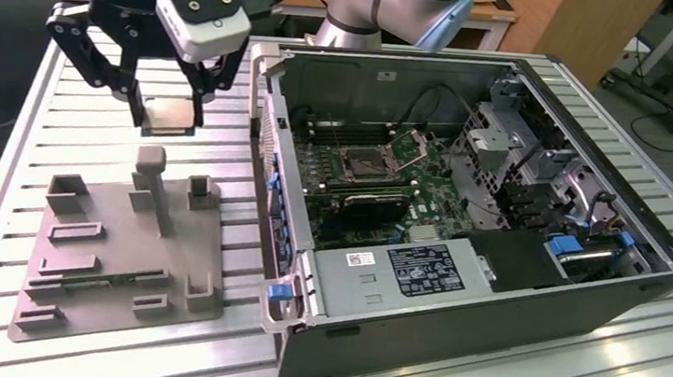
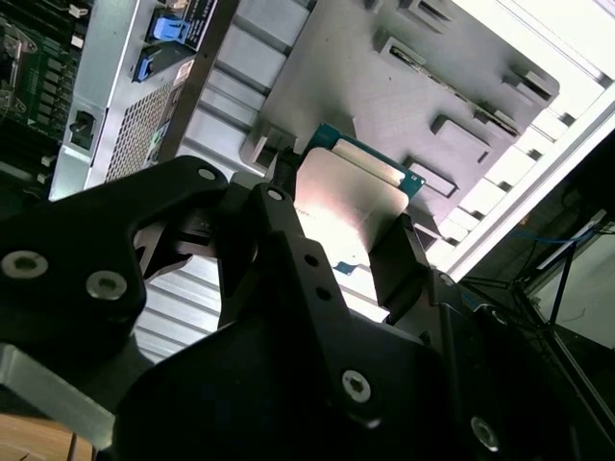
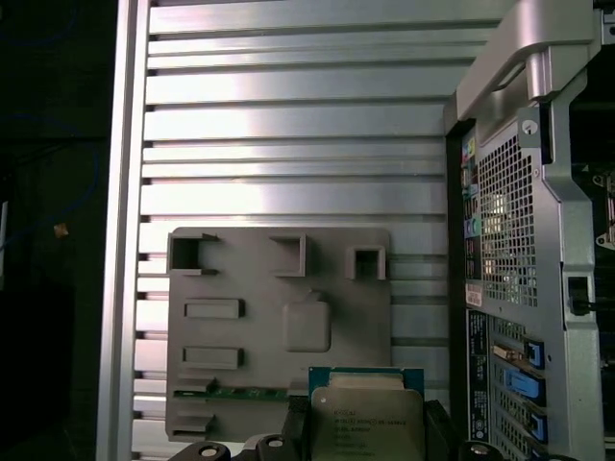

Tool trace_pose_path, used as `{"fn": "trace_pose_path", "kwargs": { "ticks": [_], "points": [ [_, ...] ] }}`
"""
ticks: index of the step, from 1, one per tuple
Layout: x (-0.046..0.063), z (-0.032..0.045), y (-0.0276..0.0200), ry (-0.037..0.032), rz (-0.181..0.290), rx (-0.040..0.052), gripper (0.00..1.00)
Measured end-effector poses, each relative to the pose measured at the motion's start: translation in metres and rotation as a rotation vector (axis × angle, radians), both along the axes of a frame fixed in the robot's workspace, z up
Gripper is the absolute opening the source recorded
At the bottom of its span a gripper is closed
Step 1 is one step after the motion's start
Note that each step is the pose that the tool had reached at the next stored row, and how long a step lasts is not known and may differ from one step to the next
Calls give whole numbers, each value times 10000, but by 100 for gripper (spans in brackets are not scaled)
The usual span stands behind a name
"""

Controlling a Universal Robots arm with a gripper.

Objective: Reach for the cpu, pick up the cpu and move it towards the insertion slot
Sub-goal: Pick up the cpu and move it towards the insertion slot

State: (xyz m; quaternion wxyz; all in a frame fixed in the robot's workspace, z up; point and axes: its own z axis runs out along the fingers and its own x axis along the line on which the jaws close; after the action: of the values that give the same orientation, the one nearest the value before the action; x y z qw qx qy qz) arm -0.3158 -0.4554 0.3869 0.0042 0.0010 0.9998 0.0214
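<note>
The cpu [image 1: 170, 116], a small square chip with a silvery top, hangs in the air above the slatted table with my gripper [image 1: 168, 122] shut on its two sides. It is over the far end of the grey plastic tray [image 1: 117, 250], to the exterior view's left of the open computer case. Both wrist views show the cpu [image 2: 351, 206] [image 3: 367, 423] between the black fingers [image 2: 399, 259]. The insertion slot [image 1: 365, 161], a dark square socket in a silver frame with its metal flap [image 1: 418, 145] raised, lies inside the case on the green board.
The open case [image 1: 489, 289] has a tall metal wall [image 1: 271, 125] between the gripper and the board. On the tray a grey post [image 1: 153, 179] stands upright, and a green memory stick [image 3: 245, 392] lies in a groove. The table's edge [image 3: 130, 240] runs beside the tray.
</note>
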Motion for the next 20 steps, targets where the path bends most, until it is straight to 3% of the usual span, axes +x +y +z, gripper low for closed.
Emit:
{"fn": "trace_pose_path", "kwargs": {
  "ticks": [20],
  "points": [
    [86,-1,0,-1,0,1,54]
  ]
}}
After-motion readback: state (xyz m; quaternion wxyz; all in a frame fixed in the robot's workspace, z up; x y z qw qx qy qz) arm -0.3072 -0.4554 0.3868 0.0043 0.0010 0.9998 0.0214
